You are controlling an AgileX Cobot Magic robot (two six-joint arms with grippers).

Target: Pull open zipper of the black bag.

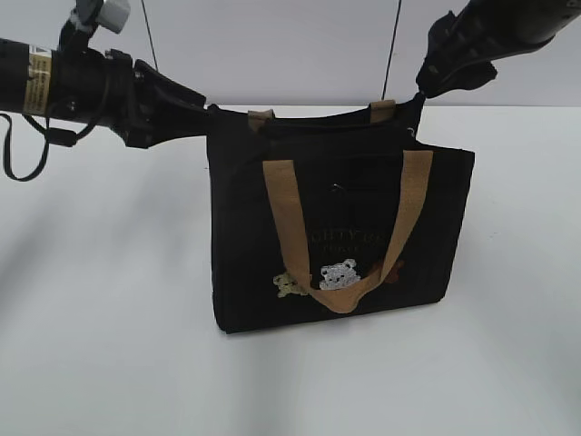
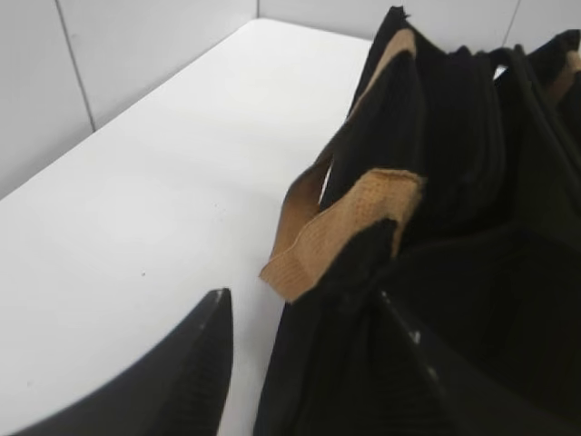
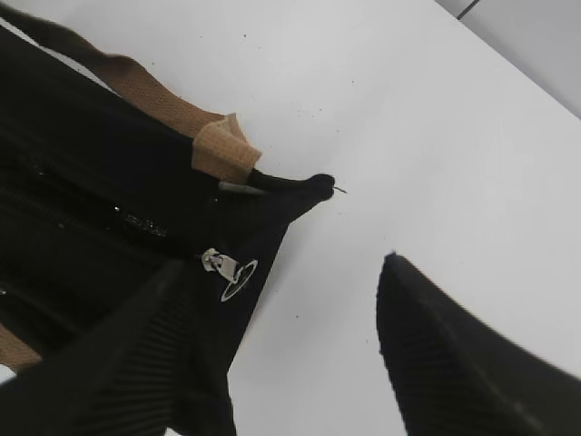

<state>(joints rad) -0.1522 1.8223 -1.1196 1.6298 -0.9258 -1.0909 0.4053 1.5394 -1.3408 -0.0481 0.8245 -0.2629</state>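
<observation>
Two black arms reach in from the upper corners of the exterior view toward the black bag [image 1: 336, 227], which stands upright on the white table [image 1: 109, 345], its long axis running left to right and its bear patches and front tan handle [image 1: 349, 232] facing the camera. The left arm lies nearly level, and its gripper [image 1: 201, 111] meets the bag's top left corner. The right arm slants down from above, its gripper [image 1: 423, 102] at the top right corner.

Only the wrist views show how the jaws stand. In the left wrist view the left gripper [image 2: 318, 363] stands apart, one finger [image 2: 182, 381] over bare table, the other [image 2: 454, 372] against the bag's fabric, pinching nothing. In the right wrist view the right gripper [image 3: 281, 354] is spread wide and holds nothing: one finger [image 3: 118, 363] lies over the bag, the other [image 3: 463, 354] over the table.

That view best shows the zipper [image 3: 229, 272], its silver pull tab lying free near the bag's end corner, oval loop toward the table edge of the fabric.
</observation>
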